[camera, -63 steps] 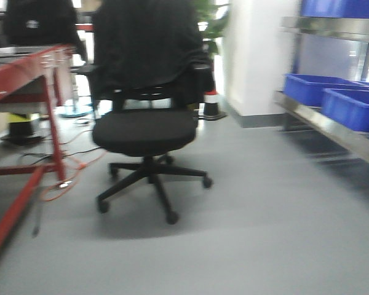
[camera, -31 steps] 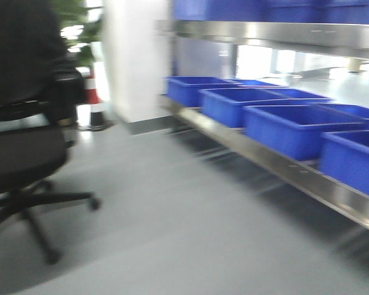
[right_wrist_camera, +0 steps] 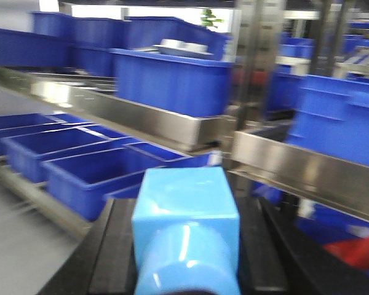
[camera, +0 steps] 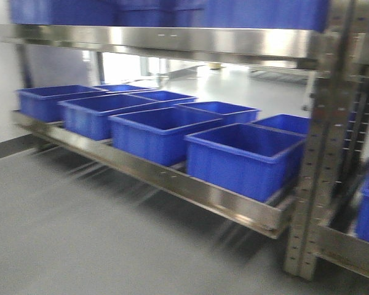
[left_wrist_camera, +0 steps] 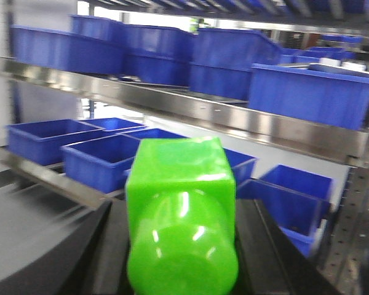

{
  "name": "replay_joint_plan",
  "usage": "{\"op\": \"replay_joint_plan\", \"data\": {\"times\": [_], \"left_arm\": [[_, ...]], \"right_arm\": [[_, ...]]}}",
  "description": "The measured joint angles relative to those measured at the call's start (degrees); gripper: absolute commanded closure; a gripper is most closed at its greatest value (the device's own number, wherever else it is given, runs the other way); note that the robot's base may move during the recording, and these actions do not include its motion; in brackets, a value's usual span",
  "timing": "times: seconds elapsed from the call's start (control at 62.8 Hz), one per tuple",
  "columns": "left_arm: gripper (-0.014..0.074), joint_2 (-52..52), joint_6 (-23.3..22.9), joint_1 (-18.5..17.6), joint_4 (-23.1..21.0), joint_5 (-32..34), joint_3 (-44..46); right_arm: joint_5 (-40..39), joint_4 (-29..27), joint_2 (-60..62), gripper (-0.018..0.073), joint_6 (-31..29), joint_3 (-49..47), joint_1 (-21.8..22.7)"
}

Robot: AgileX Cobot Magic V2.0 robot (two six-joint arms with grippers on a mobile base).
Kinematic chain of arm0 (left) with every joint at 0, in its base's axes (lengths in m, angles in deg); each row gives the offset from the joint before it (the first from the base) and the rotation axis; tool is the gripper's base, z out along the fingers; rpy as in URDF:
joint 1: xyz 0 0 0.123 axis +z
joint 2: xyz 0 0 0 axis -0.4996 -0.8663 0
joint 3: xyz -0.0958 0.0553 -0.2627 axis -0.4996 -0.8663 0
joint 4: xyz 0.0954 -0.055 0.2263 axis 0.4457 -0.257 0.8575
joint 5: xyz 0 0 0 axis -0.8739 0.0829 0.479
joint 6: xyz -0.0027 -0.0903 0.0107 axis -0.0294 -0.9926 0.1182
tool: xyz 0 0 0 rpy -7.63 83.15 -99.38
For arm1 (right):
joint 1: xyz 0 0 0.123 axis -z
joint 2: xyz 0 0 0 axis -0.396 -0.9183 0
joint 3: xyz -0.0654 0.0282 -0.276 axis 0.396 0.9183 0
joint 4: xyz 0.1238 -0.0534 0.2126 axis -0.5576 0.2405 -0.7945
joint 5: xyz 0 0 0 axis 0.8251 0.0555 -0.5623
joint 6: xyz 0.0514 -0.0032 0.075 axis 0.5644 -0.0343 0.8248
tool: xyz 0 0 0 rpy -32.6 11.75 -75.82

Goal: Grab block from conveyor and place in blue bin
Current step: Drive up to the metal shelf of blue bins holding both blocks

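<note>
Two blocks in hand, one per arm. The left gripper (left_wrist_camera: 183, 208) is clamped on a green block (left_wrist_camera: 172, 178), its black fingers (left_wrist_camera: 104, 246) tight against both sides. The right gripper (right_wrist_camera: 186, 208) has a light blue block (right_wrist_camera: 172, 184) pinched the same way. No gap shows between finger and block on either one.

Step, as I read it: the pick is done and this is the carry to the drop-off. The conveyor is in none of the views.

Pose: both wrist cameras look out along the fingers, roughly level, straight at the rack. Each block sits forward of its wrist, at a height that seems to fall between the lower row of bins and the upper shelf (camera: 172, 40). The arms don't show in the front view, so I can't tell the elbow pose.

Ahead: a row of open blue bins on the steel lower shelf (camera: 172, 178), the nearest bin (camera: 243, 157) just beside the upright post (camera: 323, 153). More bins are stacked above. Grey floor (camera: 80, 246) lies between the robot and the rack.

Next move calls for:
- closing up to the rack and squaring to it; all views are smeared sideways, so the base is likely in motion
- reaching one arm over an open bin, under the upper shelf
- releasing only once the block is inside the rim

Risk: clipping the upper shelf or the post on the reach.
</note>
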Motion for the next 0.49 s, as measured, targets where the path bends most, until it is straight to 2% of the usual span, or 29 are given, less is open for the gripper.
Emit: {"op": "replay_joint_plan", "data": {"times": [0.494], "left_arm": [[0.0707, 0.0, 0.0, 0.0, 0.0, 0.0, 0.0]], "right_arm": [[0.0, 0.0, 0.0, 0.0721, 0.0, 0.0, 0.0]]}}
